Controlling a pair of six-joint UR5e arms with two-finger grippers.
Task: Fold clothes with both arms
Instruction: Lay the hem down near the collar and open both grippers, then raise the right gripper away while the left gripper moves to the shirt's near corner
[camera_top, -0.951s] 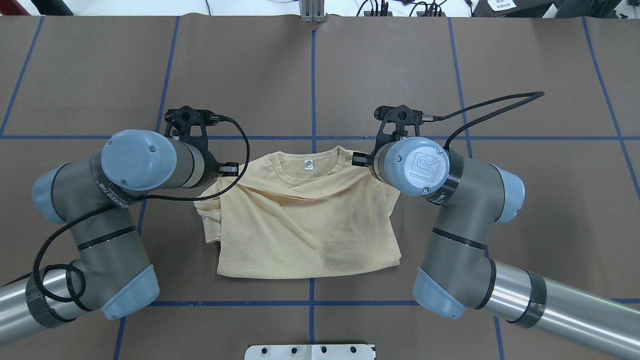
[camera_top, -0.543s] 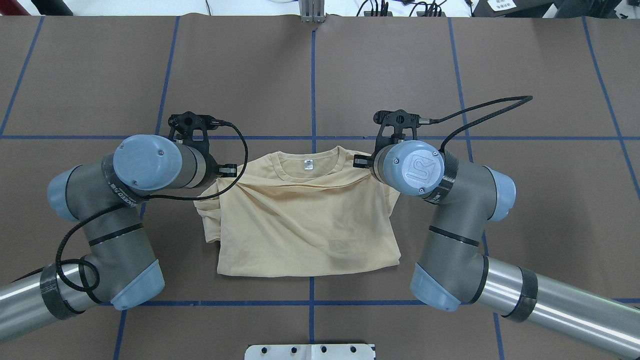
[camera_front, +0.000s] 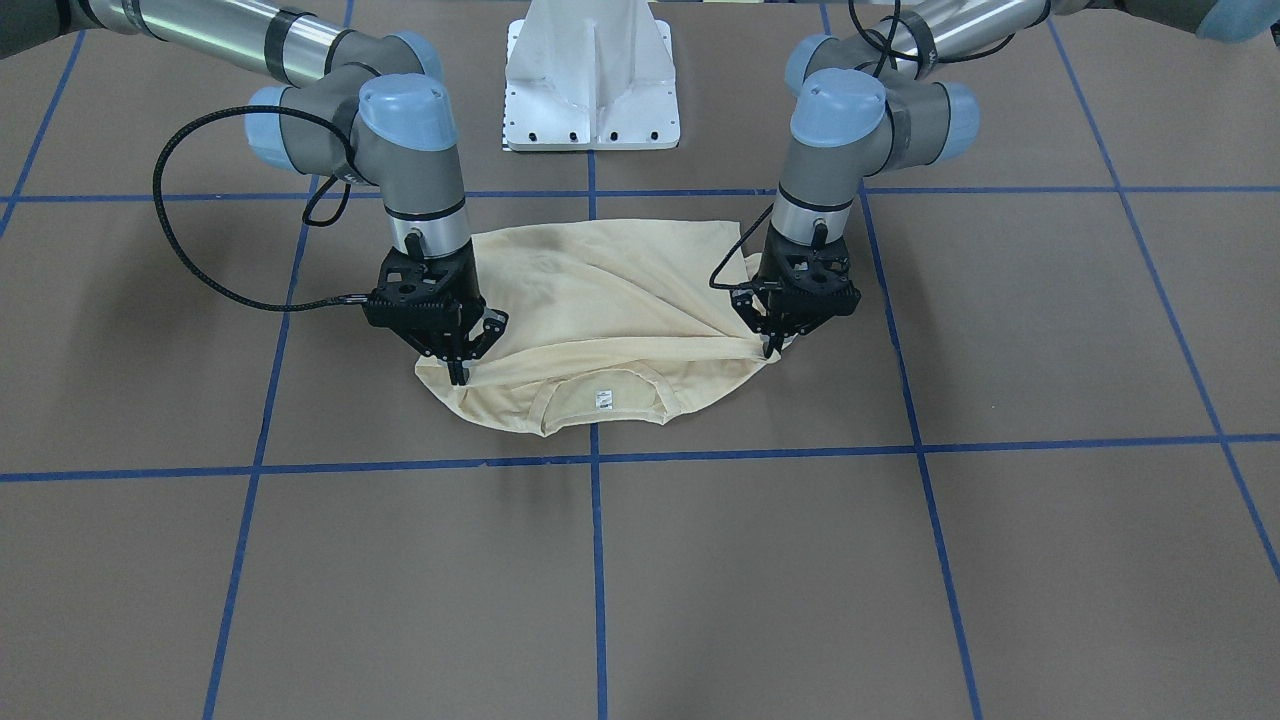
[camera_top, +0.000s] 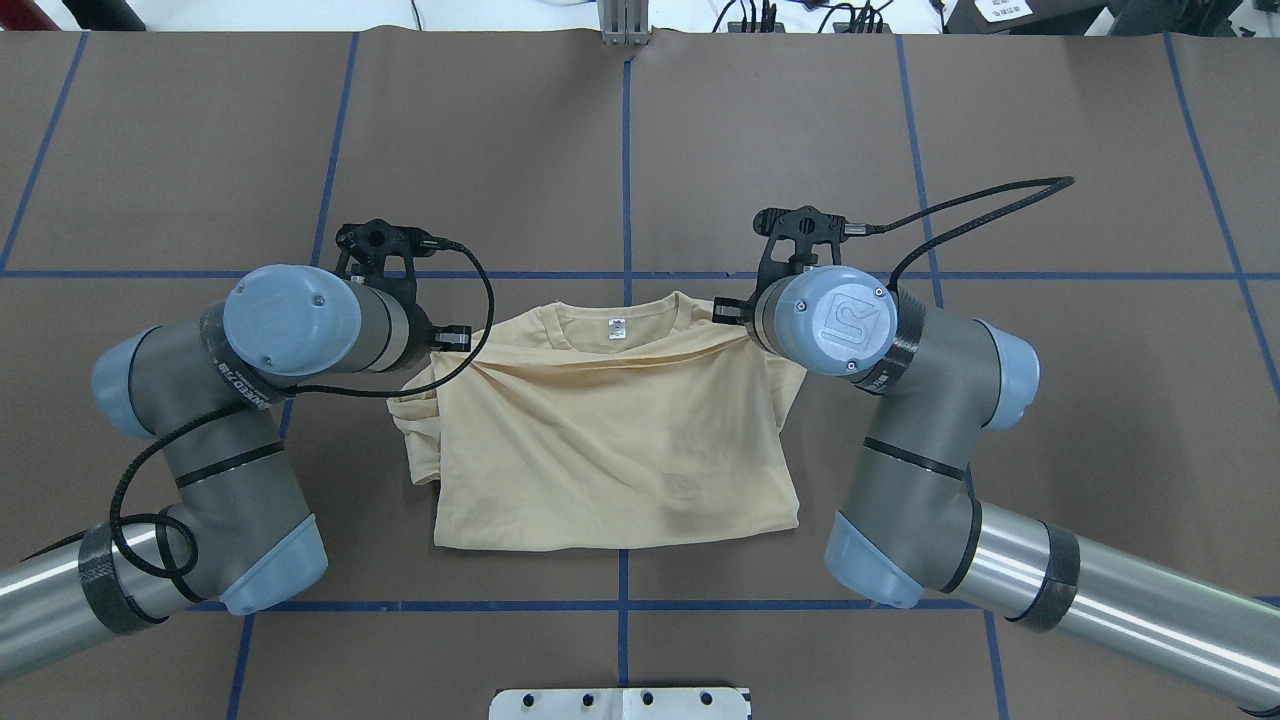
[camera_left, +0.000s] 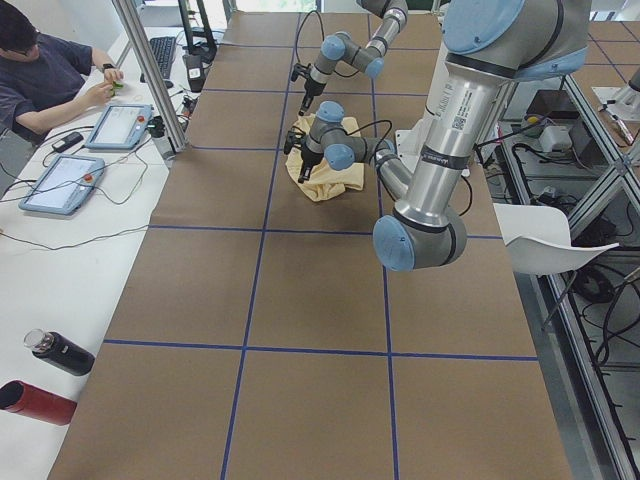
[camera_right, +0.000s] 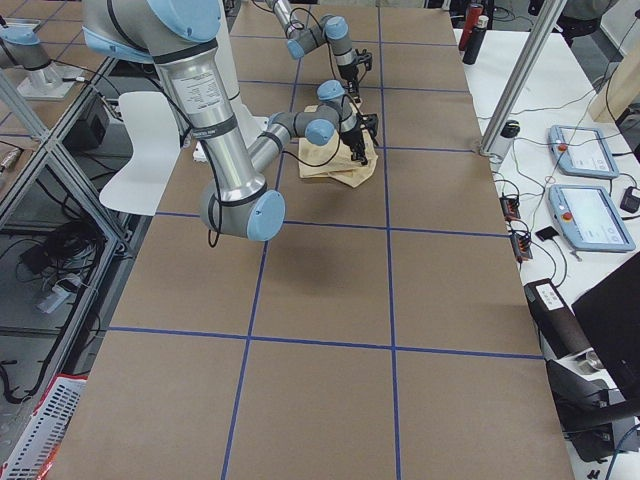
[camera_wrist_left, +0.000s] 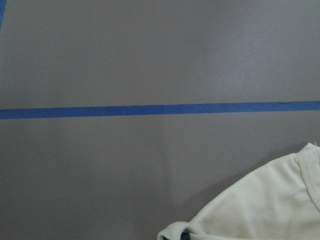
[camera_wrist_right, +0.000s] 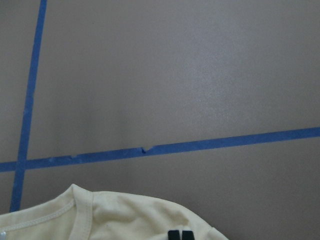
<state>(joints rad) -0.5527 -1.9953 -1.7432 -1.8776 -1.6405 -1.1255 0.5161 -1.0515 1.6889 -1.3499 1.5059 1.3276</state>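
The pale cream-yellow shirt (camera_top: 610, 450) lies partly folded at the table's middle, collar and white neck label (camera_top: 617, 328) away from the robot. A taut ridge of fabric runs across the shirt (camera_front: 600, 290) below the collar, from one gripper to the other. My right gripper (camera_front: 458, 375) points down, shut on the shirt's shoulder; its black fingertips (camera_wrist_right: 180, 235) pinch the cloth. My left gripper (camera_front: 770, 348) is shut on the other shoulder. In the left wrist view the fabric (camera_wrist_left: 260, 210) bunches at the bottom edge and hides the fingers. The print does not show.
Blue tape lines (camera_top: 625, 180) grid the brown table cover. The white pedestal base (camera_front: 590, 90) stands at the robot's side. A person (camera_left: 40, 80) sits at a side table with tablets (camera_left: 120, 125) and bottles (camera_left: 60, 352). A white chair (camera_right: 150, 150) stands beside the table.
Both wrists have come down slightly toward the table. The fabric between the grippers has drawn tauter and the shoulders have come down a little.
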